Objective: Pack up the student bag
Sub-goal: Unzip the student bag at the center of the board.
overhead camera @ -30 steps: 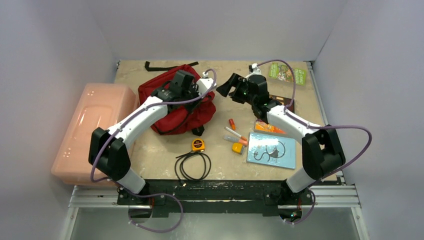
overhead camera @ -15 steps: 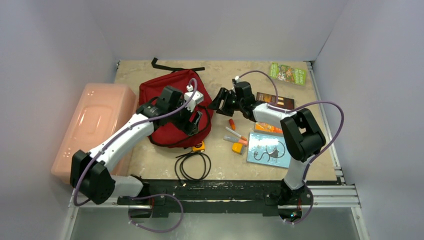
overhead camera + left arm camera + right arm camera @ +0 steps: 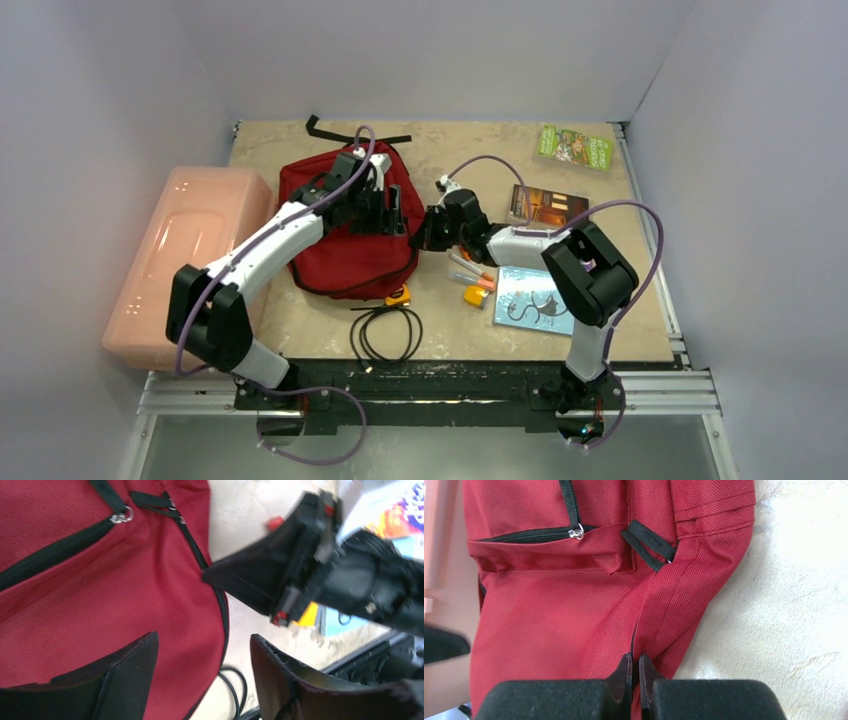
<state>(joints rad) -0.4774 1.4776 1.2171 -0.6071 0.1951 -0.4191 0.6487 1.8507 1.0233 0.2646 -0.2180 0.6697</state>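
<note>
The student bag (image 3: 345,255) is a dark red backpack lying flat at the table's left-middle, its black zippers showing in the left wrist view (image 3: 100,605) and the right wrist view (image 3: 564,615). My left gripper (image 3: 385,210) hovers open over the bag's right side; in its own view (image 3: 203,637) the jaws stand apart with nothing between them. My right gripper (image 3: 420,235) is at the bag's right edge. Its tips (image 3: 634,656) are shut on the zipper seam there, pinching the bag's edge.
A pale pink plastic box (image 3: 185,260) lies left of the table. A yellow tape measure (image 3: 398,294) and a coiled black cable (image 3: 387,333) lie in front of the bag. Markers (image 3: 470,270), a blue book (image 3: 535,300), a brown book (image 3: 548,205) and a green packet (image 3: 575,147) lie to the right.
My left gripper has opened and let go of the bag, which now lies flatter. My right arm has swung down and left to the bag's edge and shut there.
</note>
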